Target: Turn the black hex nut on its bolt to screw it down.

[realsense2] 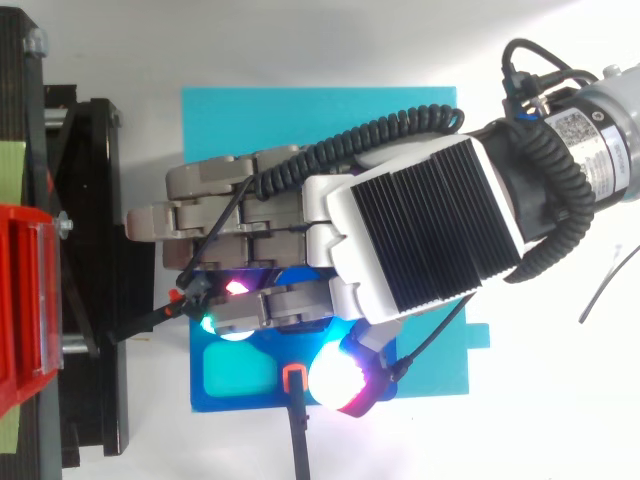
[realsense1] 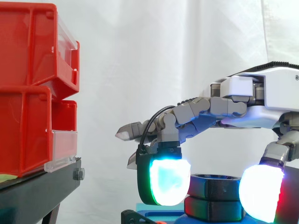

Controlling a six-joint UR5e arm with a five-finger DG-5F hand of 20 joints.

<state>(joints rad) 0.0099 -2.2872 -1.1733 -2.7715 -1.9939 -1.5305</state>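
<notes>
The black hex nut [realsense1: 216, 185] sits on its bolt above a blue base [realsense1: 156, 211] at the bottom of the side view. My hand [realsense1: 275, 95] hovers right over it. One finger curls down with its white and green pad [realsense1: 164, 181] against the nut's left side. The thumb pad [realsense1: 261, 192], glowing white and red, presses on the right side, so the nut is pinched between them. The other fingers reach straight out to the left. From above, the hand [realsense2: 420, 230] covers the nut, and the blue base [realsense2: 230, 378] lies on a cyan mat [realsense2: 300, 110].
Stacked red bins [realsense1: 28, 93] stand on a black stand [realsense1: 44, 189] at the left, close to the outstretched fingertips. A black part with an orange tip [realsense2: 293, 378] sits at the blue base's front edge. A white curtain hangs behind.
</notes>
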